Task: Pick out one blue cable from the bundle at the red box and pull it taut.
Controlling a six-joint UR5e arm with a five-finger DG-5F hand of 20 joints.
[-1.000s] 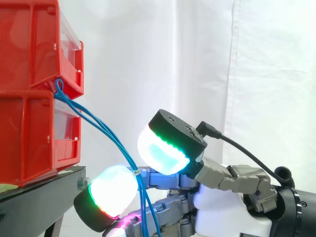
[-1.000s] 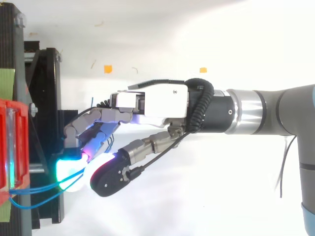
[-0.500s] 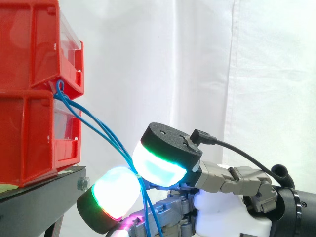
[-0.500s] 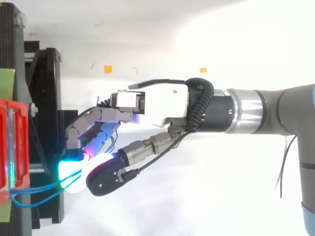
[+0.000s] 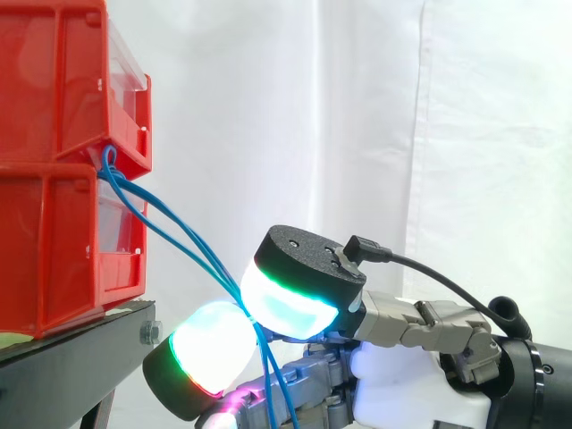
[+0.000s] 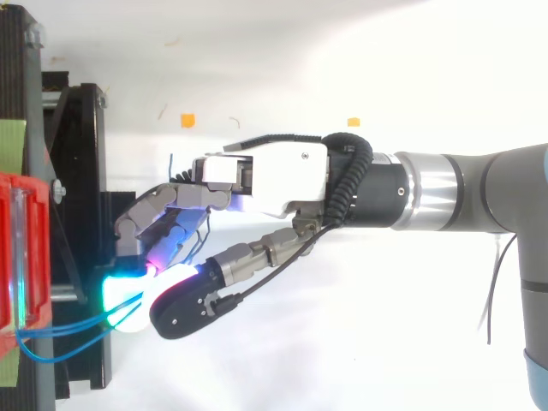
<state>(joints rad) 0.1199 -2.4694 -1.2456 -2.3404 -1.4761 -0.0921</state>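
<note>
At the left edge of the side view, two red bins (image 5: 54, 170) stand one on top of the other on a black stand (image 5: 63, 357). From the seam between the upper and the lower bin, at their front, the blue cables (image 5: 207, 264) come out in a small loop. They run down and to the right as several thin strands, close together, away from the bins and in front of the white curtain (image 5: 357, 107). Lower down the strands meet and pass between two glowing pads of the hand (image 5: 402, 393). One is a finger pad (image 5: 210, 344), white with green and red at its rim, on the left and lower. The other is the thumb pad (image 5: 286, 299), white and cyan with a green rim, on the right and higher. The two pads close on the cables from both sides, so the hand grasps them in a pinch. I cannot tell if it holds one strand or all of them. Below the pads the cables go on down along the fingers.

In the top view the bins (image 6: 17, 257) are at the left, the cables (image 6: 68, 326) bridge to the glowing pads, and the hand (image 6: 274, 175) is near the middle with its fingers curled to the left. The arm (image 6: 479, 193) comes in from the right. Two small orange marks (image 6: 187, 119) lie on the white floor behind it.
</note>
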